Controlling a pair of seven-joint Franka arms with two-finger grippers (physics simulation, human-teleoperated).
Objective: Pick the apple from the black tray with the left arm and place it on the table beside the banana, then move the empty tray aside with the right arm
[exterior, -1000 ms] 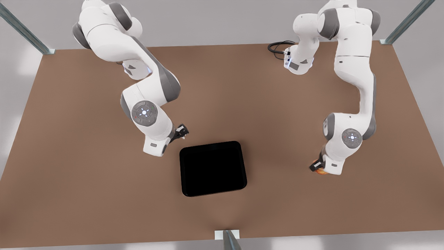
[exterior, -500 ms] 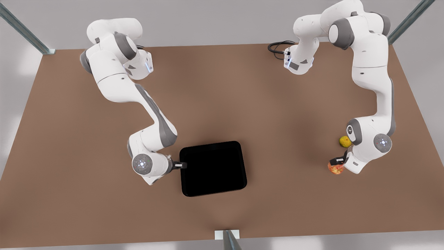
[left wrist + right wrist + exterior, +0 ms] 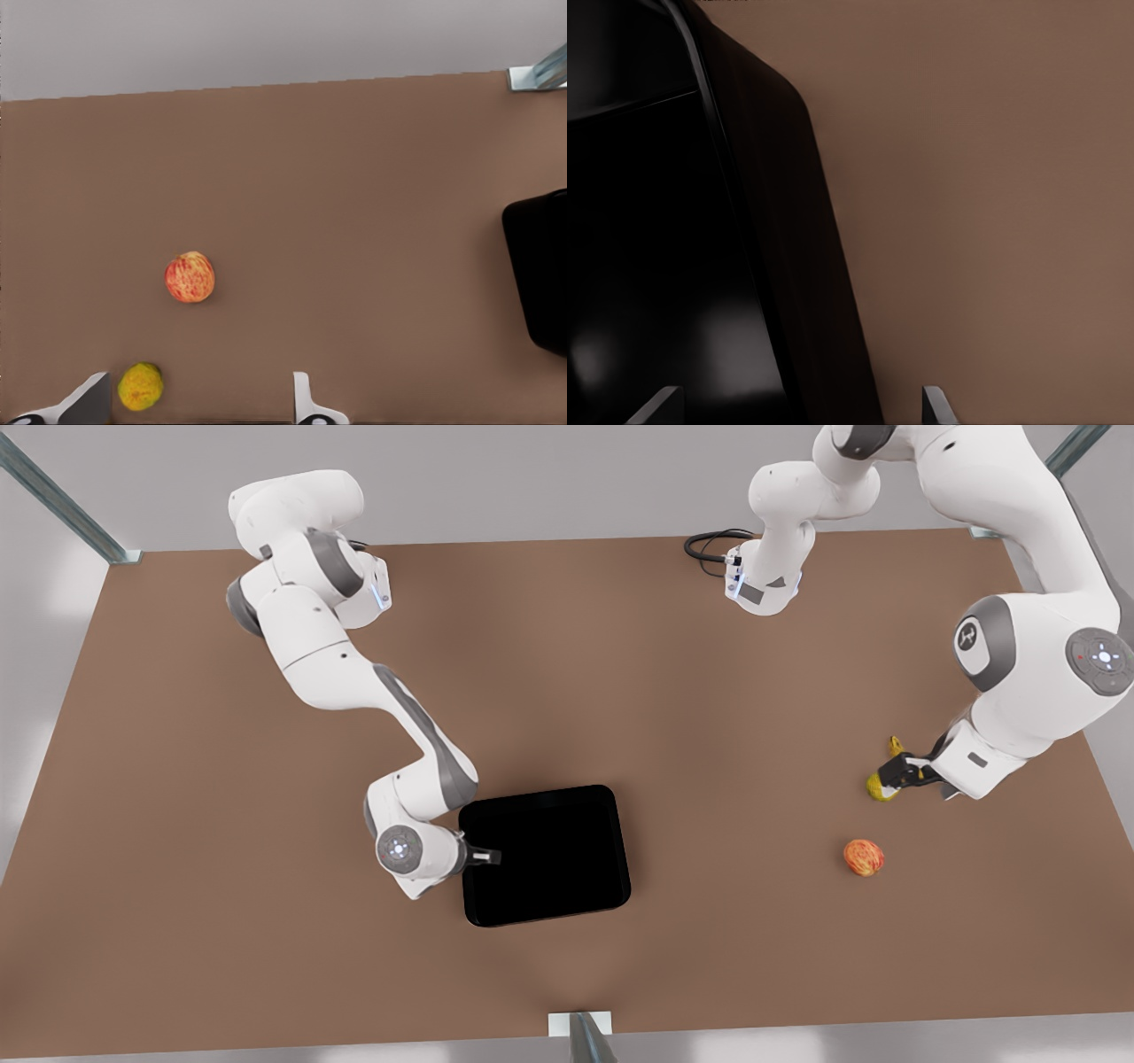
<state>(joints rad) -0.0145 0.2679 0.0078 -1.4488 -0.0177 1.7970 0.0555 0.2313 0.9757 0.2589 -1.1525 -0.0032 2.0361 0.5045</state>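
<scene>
Right gripper at the black tray's edge on the front view's left, fingers spread across the rim. Apple resting on the plain brown surface, near the round yellow-green fruit. Left gripper raised over that fruit, fingers apart, holding nothing.

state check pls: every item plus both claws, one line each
Small red, yellow-streaked apple: released, resting on the brown tabletop.
Glossy black rectangular tray: empty, flat.
Round yellow-green fruit: on the tabletop.
Left claw: open, above the yellow-green fruit.
Right claw: open, straddling the tray's rim.
</scene>
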